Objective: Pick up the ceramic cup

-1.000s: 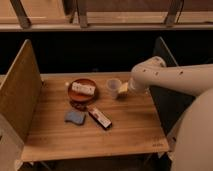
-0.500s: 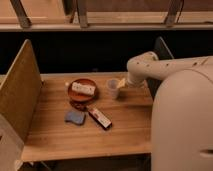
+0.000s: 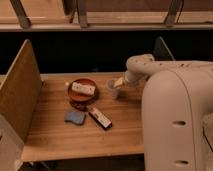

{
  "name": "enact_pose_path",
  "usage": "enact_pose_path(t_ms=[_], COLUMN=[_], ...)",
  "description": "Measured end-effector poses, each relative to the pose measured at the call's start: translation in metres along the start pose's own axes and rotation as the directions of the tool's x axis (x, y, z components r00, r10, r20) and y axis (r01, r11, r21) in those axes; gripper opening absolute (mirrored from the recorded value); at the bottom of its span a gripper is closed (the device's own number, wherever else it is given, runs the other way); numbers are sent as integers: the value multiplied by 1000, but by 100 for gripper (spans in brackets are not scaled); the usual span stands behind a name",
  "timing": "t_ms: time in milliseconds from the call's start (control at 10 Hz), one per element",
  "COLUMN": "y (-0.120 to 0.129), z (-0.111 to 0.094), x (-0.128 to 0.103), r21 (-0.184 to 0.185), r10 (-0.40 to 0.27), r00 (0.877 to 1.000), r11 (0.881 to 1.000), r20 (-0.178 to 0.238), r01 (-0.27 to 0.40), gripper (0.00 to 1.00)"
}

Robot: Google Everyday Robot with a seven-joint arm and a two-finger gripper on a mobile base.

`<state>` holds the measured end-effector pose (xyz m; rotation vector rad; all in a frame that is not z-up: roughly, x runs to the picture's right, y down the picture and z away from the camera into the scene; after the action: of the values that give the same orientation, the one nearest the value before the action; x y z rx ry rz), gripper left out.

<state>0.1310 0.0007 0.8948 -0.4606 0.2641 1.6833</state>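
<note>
Tool (image 3: 119, 83) beside ceramic cup (image 3: 112, 88) (near brown dish (image 3: 82, 99))

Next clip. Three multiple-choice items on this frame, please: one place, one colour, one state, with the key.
1. Where is the gripper? A. beside the ceramic cup B. over the flat pad C. inside the brown dish
2. What colour is the flat pad? A. green B. blue C. yellow
3. How is the ceramic cup? A. on its side B. upside down C. upright
Key: 1 A, the gripper is close at the ceramic cup's side; 2 B, the flat pad is plainly blue; 3 C, the ceramic cup's mouth faces up.
</note>
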Motion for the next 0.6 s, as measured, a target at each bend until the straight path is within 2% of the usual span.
enact_pose_path(t_ms=[200,500,600], y=[3,13,18], z=[22,43,45], x=[-4,-8,-8], r21=[-31,-67,-80], r10=[-6,-41,-50], r00=[999,996,995], r11=[1000,997,996], r20=[-36,-80,-85], r01=[5,35,43], gripper=[75,43,36])
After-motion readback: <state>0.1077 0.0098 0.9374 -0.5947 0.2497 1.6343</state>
